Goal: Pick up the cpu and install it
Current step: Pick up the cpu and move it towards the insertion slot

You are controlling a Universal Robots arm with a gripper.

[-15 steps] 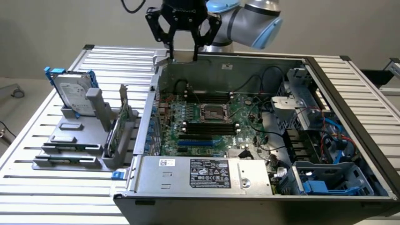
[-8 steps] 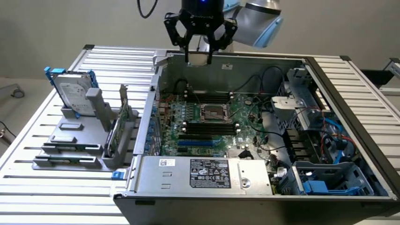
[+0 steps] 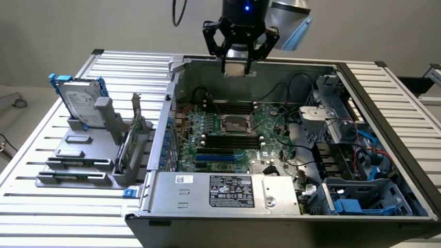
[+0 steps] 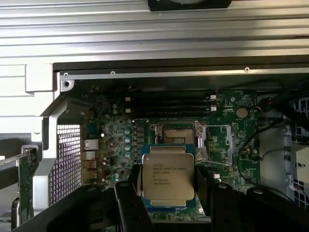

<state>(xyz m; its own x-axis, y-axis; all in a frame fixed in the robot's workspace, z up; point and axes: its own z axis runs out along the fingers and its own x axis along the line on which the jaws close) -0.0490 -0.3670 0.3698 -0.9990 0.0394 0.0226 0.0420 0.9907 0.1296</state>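
The tool [image 3: 238,61] is clamped on the cpu [image 3: 239,68], held high over the open computer case [image 3: 289,63]. Pickup is done. The socket [image 3: 234,123], below, looks empty: installing is not yet done.

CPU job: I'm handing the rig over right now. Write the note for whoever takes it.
Gripper: shut on the cpu, gripped by its edges, metal top facing the wrist camera.
Cpu: in the air above the open computer case, clear of the motherboard.
Socket: on the board, no chip in it as far as shows.
Done: pick-up.
Left: cpu not yet seated in the socket.
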